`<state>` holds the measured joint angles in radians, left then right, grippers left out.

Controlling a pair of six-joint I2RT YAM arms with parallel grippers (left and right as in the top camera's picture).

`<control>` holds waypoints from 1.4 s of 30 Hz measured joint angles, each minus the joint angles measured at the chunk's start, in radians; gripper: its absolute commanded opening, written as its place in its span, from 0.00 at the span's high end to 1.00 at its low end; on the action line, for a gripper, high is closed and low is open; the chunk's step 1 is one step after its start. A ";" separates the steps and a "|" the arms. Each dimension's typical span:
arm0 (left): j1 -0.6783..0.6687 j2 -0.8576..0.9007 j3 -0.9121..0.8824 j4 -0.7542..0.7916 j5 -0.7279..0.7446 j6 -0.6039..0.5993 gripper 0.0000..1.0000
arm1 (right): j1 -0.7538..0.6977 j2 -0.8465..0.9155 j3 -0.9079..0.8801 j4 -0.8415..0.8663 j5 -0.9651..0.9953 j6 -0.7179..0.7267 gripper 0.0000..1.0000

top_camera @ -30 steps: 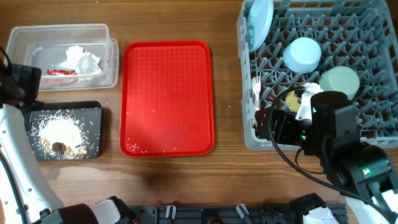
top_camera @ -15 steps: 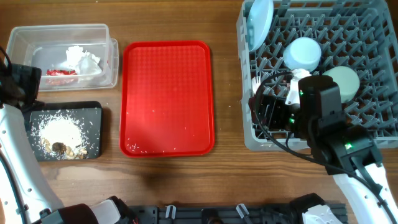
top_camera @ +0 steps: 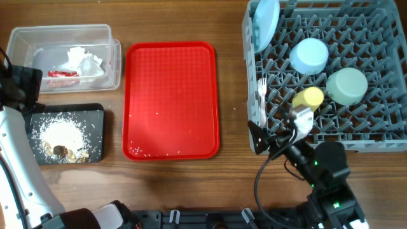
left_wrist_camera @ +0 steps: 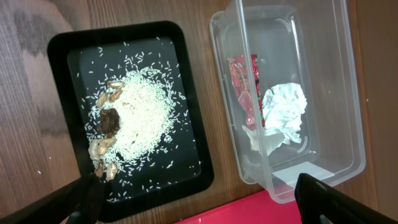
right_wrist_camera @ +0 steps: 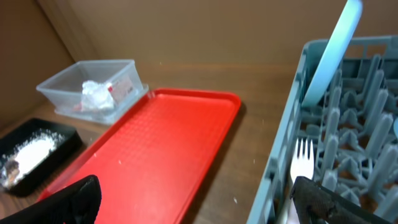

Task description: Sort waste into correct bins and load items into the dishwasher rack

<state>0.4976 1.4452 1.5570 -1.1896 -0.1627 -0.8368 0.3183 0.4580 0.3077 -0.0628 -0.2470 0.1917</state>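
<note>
right gripper [right_wrist_camera: 196, 190] spread wide, empty, fork [right_wrist_camera: 301, 163] in the rack [right_wrist_camera: 373, 149] right by its right finger, plate [right_wrist_camera: 329, 56] upright further back, red tray [right_wrist_camera: 155, 155] out front, left gripper [left_wrist_camera: 199, 193] spread too, black tray [left_wrist_camera: 68, 56] with scraps [left_wrist_camera: 111, 121] and tub [left_wrist_camera: 323, 81] with napkin [left_wrist_camera: 285, 112], wrapper [left_wrist_camera: 244, 81] below it

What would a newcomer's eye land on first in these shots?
The large flat red plastic tray, dead centre, grabs the eye first. Right of it, the big grey plastic dishwasher rack holds a pale blue round plate on edge, a pale blue bowl, a pale green small bowl and a yellow cup. Far left, a clear plastic rectangular tub holds a crumpled white paper napkin.
</note>
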 measured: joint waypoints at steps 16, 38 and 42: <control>0.000 0.000 0.000 0.000 0.000 0.000 0.00 | -0.100 -0.339 -0.285 0.187 -0.007 -0.008 0.00; 0.000 0.000 0.000 0.000 0.000 0.000 0.00 | -0.470 -0.439 -0.301 0.069 0.120 -0.003 0.00; 0.000 0.000 0.000 0.000 0.000 0.000 0.00 | -0.482 -0.439 -0.301 0.069 0.125 -0.090 0.00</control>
<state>0.4976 1.4452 1.5570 -1.1896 -0.1627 -0.8368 -0.1638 0.0193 0.0067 0.0063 -0.1219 0.1017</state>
